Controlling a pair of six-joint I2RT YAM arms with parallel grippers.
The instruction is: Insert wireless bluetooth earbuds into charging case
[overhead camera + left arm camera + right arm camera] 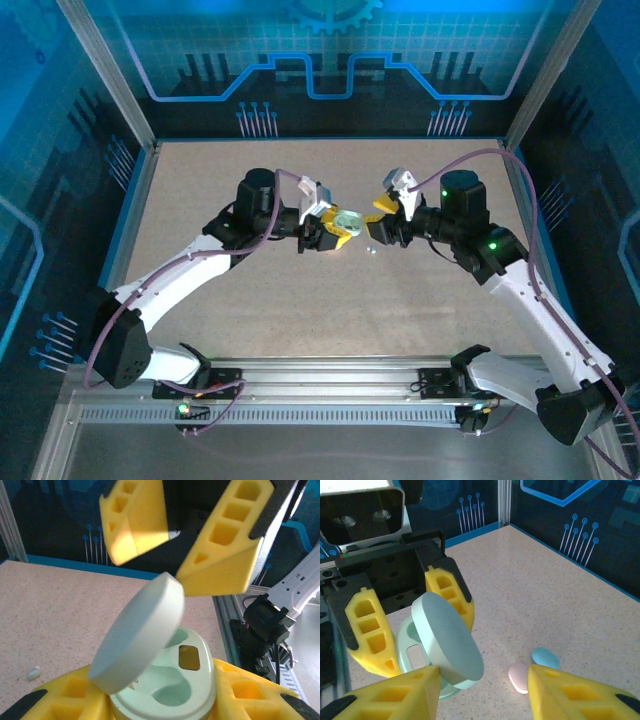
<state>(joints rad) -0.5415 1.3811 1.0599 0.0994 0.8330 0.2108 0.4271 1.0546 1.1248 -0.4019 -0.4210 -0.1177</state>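
- Left end effector [335, 228] is clamped on the base of the mint charging case [170, 680]. It holds the case raised over the middle of the worktop [330, 310], with the open face turned toward the other arm.
- Right end effector [480, 680] stands half open with nothing between its jaws. It hovers just beside the case, and one yellow finger [220, 555] is at the rim of the lid, perhaps touching it.
- Lid [447, 635] is hinged up at a slant. The two moulded wells under it look empty.
- Pink earbud [519, 677] and blue earbud [545, 657] lie side by side on the worktop beneath the free jaws. They are touching or nearly so.
- Judged step: closing the right gripper on the raised case so the left can regrip it.
- Go easy on the lid so it is not knocked shut.
- For the later pick, straddle one bud only, coming from the side away from its neighbour.
- Close gently, since such glossy beads will likely squirt out of foam pads.
- Hold the case steady and tilted so the well meets the bud squarely.
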